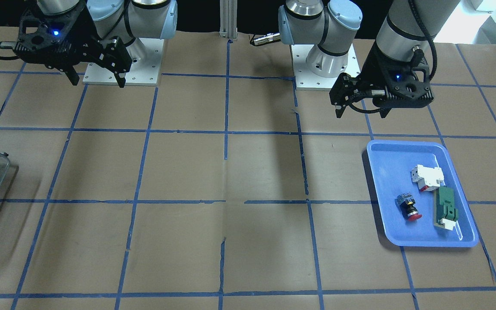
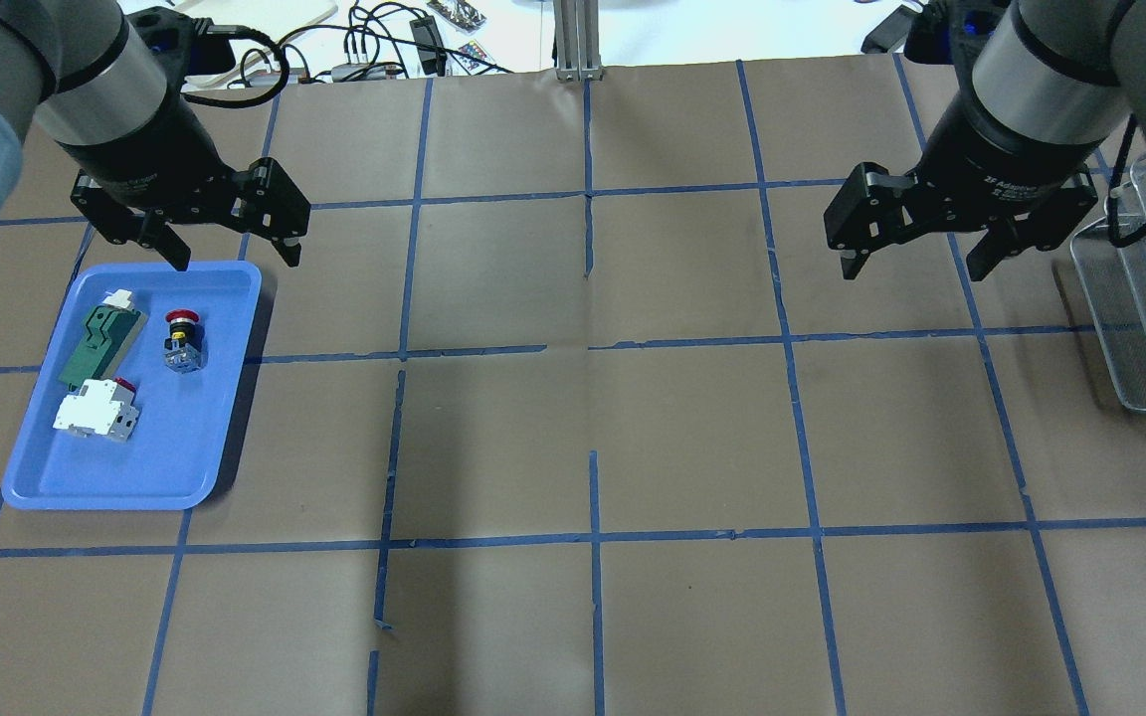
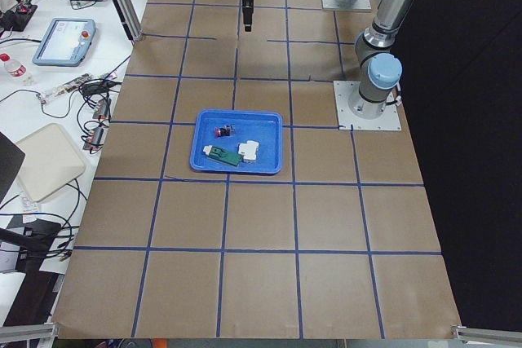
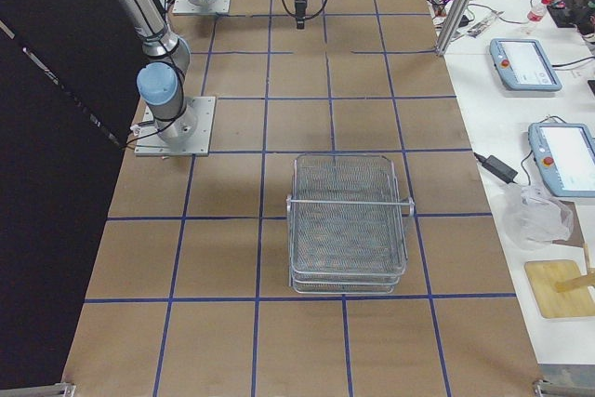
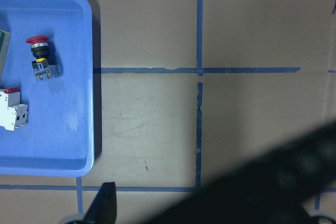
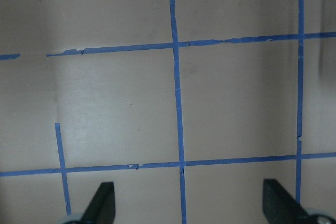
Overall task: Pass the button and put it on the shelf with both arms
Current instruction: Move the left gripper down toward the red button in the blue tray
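Observation:
The button (image 1: 408, 207) lies on its side in the blue tray (image 1: 429, 243), red head away from the robot; it also shows in the overhead view (image 2: 181, 338) and the left wrist view (image 5: 41, 55). My left gripper (image 2: 235, 261) is open and empty, hovering above the table just past the tray's right edge. My right gripper (image 2: 911, 273) is open and empty above bare table, left of the shelf (image 2: 1145, 298); it also shows in the front view (image 1: 99, 82). The wire-mesh shelf also shows in the right side view (image 4: 349, 225).
A white-and-red breaker block (image 2: 95, 410) and a green-and-white flat part (image 2: 100, 333) lie in the tray beside the button. Brown paper with blue tape lines (image 2: 593, 343) covers the table. Cables and devices lie beyond the far edge (image 2: 374, 40).

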`<state>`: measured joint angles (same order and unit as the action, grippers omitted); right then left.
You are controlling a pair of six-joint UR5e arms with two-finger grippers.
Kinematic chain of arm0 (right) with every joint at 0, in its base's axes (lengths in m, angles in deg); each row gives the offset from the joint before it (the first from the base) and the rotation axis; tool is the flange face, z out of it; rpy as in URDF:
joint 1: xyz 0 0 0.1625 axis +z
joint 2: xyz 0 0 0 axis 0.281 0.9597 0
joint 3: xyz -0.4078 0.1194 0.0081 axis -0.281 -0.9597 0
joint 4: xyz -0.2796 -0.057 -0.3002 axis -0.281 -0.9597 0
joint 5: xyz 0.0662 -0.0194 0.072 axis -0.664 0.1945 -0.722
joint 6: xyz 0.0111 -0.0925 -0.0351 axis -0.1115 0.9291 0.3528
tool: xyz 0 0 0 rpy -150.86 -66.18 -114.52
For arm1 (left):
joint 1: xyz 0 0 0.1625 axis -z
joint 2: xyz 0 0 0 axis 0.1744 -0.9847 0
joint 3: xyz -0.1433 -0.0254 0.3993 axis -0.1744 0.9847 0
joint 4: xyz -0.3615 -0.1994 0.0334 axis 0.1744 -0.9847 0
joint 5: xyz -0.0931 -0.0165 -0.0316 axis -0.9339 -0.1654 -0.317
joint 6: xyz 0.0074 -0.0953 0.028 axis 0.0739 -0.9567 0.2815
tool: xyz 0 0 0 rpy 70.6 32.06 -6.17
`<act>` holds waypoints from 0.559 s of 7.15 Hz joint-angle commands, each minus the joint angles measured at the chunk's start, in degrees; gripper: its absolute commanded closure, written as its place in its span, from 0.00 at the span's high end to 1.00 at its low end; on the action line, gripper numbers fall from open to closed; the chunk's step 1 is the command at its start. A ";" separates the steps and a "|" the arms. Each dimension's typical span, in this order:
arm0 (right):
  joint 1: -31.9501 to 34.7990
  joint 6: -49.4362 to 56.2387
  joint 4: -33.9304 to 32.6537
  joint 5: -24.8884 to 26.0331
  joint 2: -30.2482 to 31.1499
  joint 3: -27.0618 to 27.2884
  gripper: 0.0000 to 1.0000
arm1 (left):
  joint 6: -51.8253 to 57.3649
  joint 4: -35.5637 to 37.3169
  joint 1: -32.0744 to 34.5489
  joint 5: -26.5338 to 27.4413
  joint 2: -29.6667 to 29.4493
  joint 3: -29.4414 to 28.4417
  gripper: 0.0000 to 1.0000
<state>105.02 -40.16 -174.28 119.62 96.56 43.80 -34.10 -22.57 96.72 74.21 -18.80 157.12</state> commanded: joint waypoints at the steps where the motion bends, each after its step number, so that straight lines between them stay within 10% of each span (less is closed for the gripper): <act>1: -0.02 0.04 -0.13 0.32 -0.27 0.52 1.00 | 0.14 0.08 -0.02 0.02 -0.07 0.00 1.00; 4: -0.02 0.04 -0.22 0.07 0.08 0.53 1.00 | 6.52 0.43 -7.01 0.11 -0.51 0.35 1.00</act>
<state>105.00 -40.12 -174.43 120.03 96.50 44.29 -31.31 -22.39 93.62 74.27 -19.06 157.28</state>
